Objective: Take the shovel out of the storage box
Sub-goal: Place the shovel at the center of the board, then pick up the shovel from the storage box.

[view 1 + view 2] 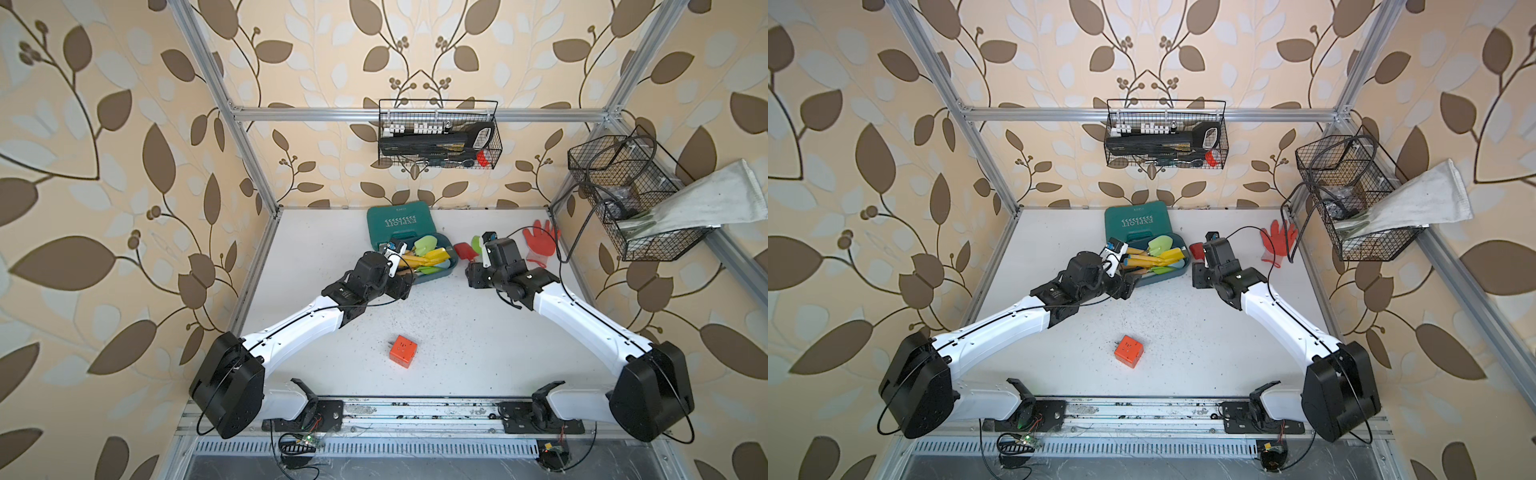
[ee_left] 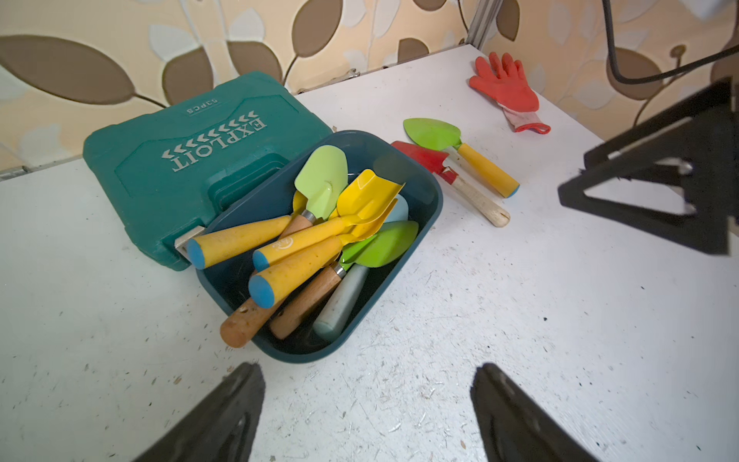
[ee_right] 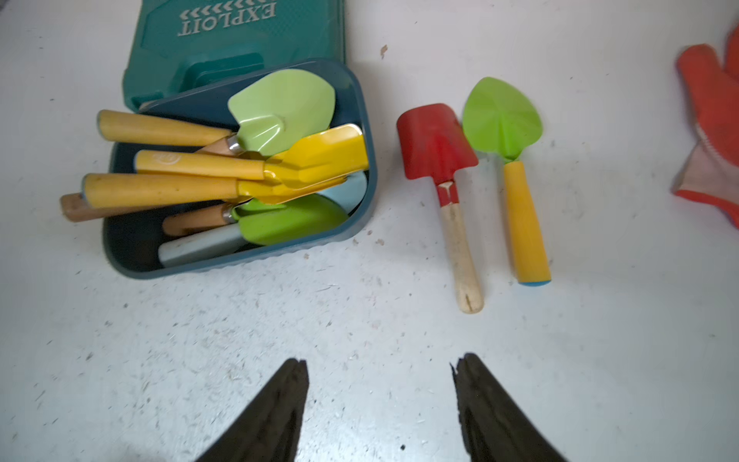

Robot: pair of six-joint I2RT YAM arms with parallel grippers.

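Note:
The storage box [image 2: 431, 188], a dark teal-blue tub, holds several shovels [image 2: 308, 236] with yellow and wooden handles and green and yellow blades; it shows in both top views [image 1: 454, 258] [image 1: 1187, 262] and in the right wrist view [image 3: 240, 261]. On the table beside the box lie a red-bladed shovel [image 3: 438, 140] and a green-bladed shovel [image 3: 502, 116]. My left gripper [image 2: 368, 370] is open over bare table, just short of the box's handle end. My right gripper [image 3: 380, 364] is open and empty, short of the two loose shovels' handles.
A green EXPLOIT case [image 1: 399, 224] lies against the box's far side. A red glove [image 1: 540, 243] lies at the back right, and an orange cube [image 1: 403, 351] sits near the table's front. Wire baskets hang on the back wall [image 1: 438, 137] and on the right [image 1: 631, 199].

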